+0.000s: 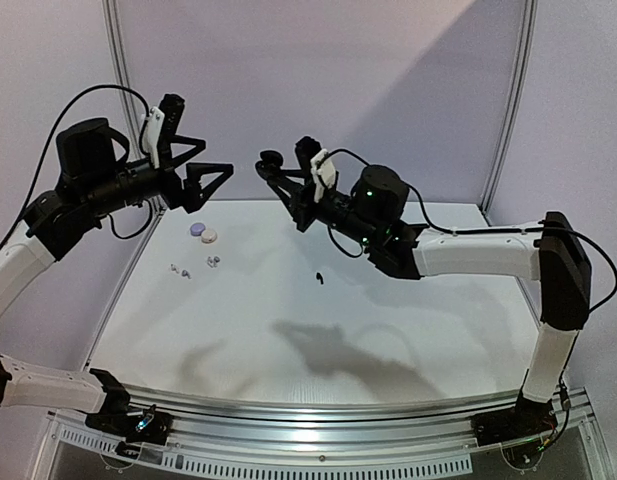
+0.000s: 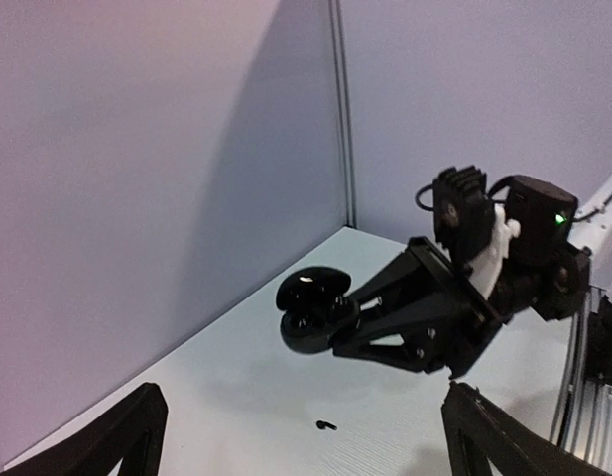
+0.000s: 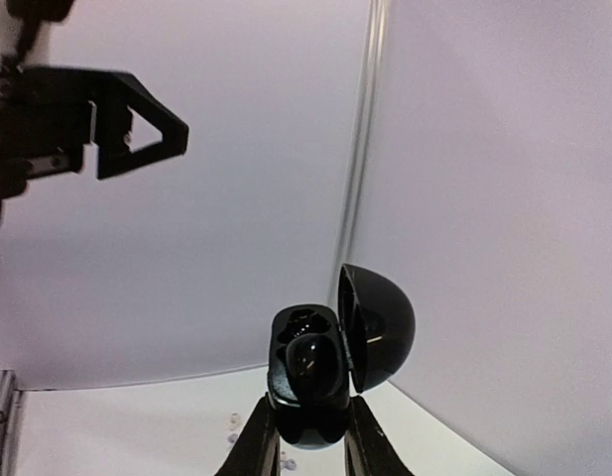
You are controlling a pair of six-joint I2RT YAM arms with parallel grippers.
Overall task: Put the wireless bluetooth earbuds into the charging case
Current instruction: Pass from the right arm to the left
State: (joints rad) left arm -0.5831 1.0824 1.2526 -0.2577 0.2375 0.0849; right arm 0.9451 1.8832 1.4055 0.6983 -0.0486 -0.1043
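One black earbud lies on the table below the open charging case my right gripper clamps aloft; left gripper gapes empty beside it, so I reckon insertion is pending

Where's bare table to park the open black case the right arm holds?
Free: the right half of the table, from the black earbud to the right edge, and the near strip along the front rail. Crowded: the far-left corner, where the lavender puck, white puck and pale earbuds sit close together.
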